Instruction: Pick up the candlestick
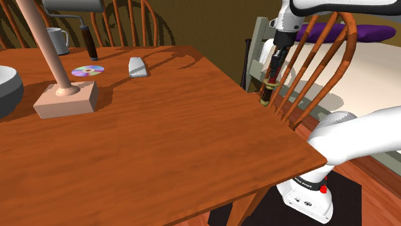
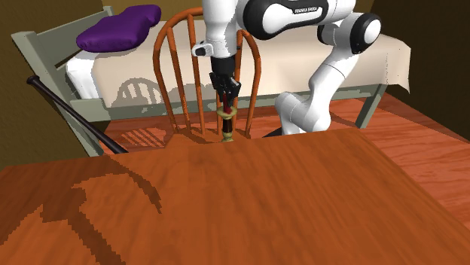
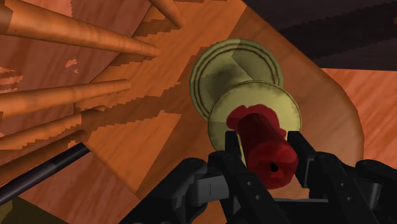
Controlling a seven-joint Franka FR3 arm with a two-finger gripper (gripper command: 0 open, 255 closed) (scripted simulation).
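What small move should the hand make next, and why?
Probably lift straight up a little. The hand seems to clasp the candlestick by its red candle, while the base looks to rest on the chair seat. The spindles stand close beside, so a sideways move might hit them.

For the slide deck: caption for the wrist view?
End effector clasping the candlestick's red candle, chair seat beneath it.
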